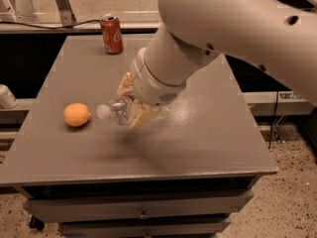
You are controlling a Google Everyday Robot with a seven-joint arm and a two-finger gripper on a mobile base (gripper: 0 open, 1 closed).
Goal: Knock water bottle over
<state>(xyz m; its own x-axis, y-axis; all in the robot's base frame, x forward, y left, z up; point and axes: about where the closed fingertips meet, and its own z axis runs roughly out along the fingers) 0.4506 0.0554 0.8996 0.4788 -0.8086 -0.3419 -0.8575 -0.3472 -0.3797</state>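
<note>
Grey matte tabletop [208,148] on a cabinet, with a drawer front [143,207] under the near edge and speckled floor [292,202] at the right of the frame. We logged one camera view.

Gripper [130,105]: we found it low over the middle of the table, at the end of the thick white arm [237,29] that reached in from the upper right of the frame. Its two tan fingers [142,117] sat one on the far side and one on the near side of the water bottle [116,112], around its clear ribbed body. We recorded the claw as opening around the bottle.

Water bottle: it lay nearly horizontal between the fingers, with its white cap [103,112] pointing to the frame's left and its base hidden behind the wrist. A soft shadow fell on the table below it. The bottle was clear of the surface.

Surroundings: an orange [77,114] sat on the table just beside the cap, with a small gap between them. It was the nearest thing on that side. A red soda can [112,33] stood upright at the far edge of the table, well apart from the gripper. A pale object [6,96] showed off the table at the frame's left edge, cut off; we could not identify it.
</note>
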